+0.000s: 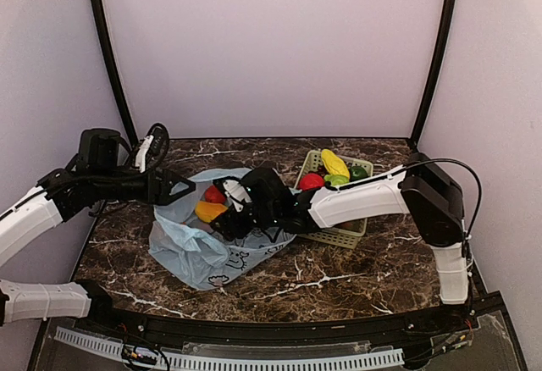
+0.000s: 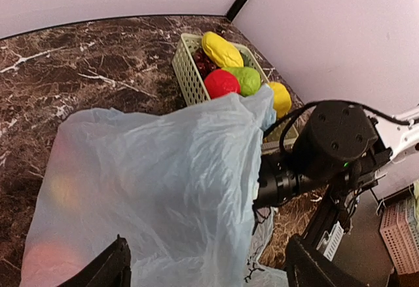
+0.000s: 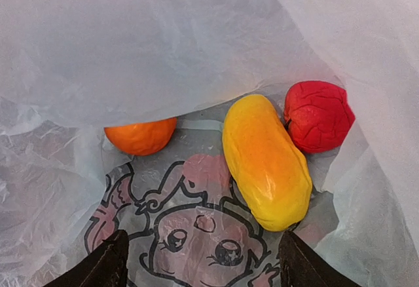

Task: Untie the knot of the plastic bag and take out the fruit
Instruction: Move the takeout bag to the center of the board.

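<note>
1. Dark marbled table (image 1: pixel 356 278) carries the light blue plastic bag (image 1: pixel 190 248), which lies left of centre with its mouth open.
2. Inside it lie an orange-yellow mango (image 3: pixel 265 159), a red fruit (image 3: pixel 319 115) just beside it, and an orange (image 3: pixel 139 136) half under the film.
3. Right gripper (image 3: pixel 206 267) reaches into the bag, fingers spread, pinching nothing.
4. Left gripper (image 1: pixel 182 188) sits at the bag's left edge, fingers spread wide.
5. Green lattice basket (image 1: pixel 339 235), holding more fruit, stands just right of the bag.

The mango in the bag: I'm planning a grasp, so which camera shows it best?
The right wrist view: the mango lies whole and close inside the bag. The top view shows only a small patch of it; the left wrist view hides it behind bag film.
</note>
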Controlling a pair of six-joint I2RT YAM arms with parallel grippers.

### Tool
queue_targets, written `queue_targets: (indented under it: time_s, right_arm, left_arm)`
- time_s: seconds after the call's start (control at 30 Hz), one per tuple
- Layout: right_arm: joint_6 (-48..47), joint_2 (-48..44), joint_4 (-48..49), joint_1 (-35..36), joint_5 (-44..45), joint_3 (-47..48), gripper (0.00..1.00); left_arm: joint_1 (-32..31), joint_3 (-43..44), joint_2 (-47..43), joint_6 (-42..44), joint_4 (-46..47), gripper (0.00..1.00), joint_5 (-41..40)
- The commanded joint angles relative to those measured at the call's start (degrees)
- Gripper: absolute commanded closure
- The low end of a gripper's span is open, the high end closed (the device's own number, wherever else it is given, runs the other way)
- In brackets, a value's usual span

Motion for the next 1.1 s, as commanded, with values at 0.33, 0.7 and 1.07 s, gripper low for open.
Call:
queue_targets:
  time_s: [0.33,0.7,1.07]
  right_arm:
    - [1.7,3.3,1.9,-0.5,-2.4,2.7,0.24]
    - [2.5,3.6,1.9,-1.0,-3.8,3.3,0.24]
    - [3.0,4.4,1.7,-1.0,-5.8,4.2,0.23]
  left_arm:
    - [17.1,-1.4,3.6,-9.6,-0.9,0.09,-13.3]
    - [21.5,-17.1,8.4,-15.7,10.7,0.06,-9.8]
    - [22.2,-22.2,16.5,-18.0,22.0,0.14,-5.9]
